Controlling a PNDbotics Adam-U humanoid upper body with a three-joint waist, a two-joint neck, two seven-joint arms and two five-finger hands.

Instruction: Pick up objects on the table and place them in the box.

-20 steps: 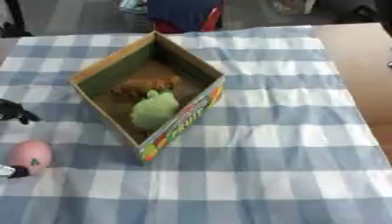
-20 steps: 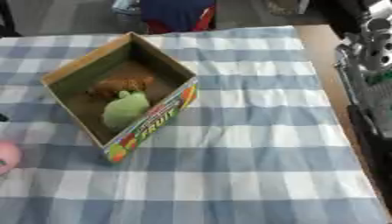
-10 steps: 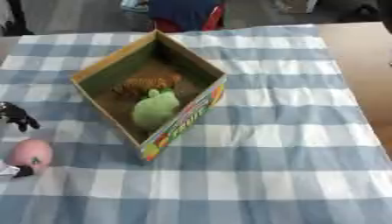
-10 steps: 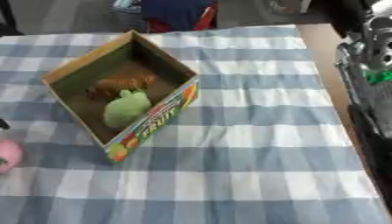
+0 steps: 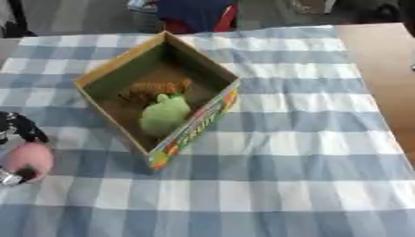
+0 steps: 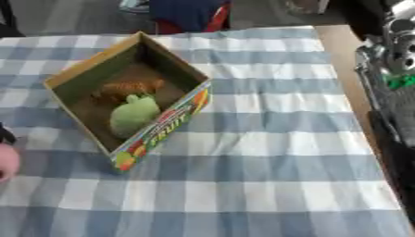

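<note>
The box (image 5: 158,99) sits open on the tabletop (image 5: 308,152), which has a blue and white checked cloth on it. Two things are already inside. A green thing (image 5: 164,114) lies near the front wall of the box, and an orange thing (image 5: 154,88) lies just behind it.

One more thing is left out. A pink ball (image 5: 28,159) is at the left edge of the tabletop, beside the box but not touching it. The left hand (image 5: 18,128) is right there with it. Black fingers (image 5: 22,126) show just above the ball and a bit of the hand shows just below it, so the hand looks curled around the ball. This seems to be the grab step for the last thing.

Next, the hand needs to lift the ball up, carry it to the right over the near wall of the box, and let go above a bare spot so it lands next to the other two.

The right arm shows at the right edge of the right eye view, but I cannot tell how its hand is held.
</note>
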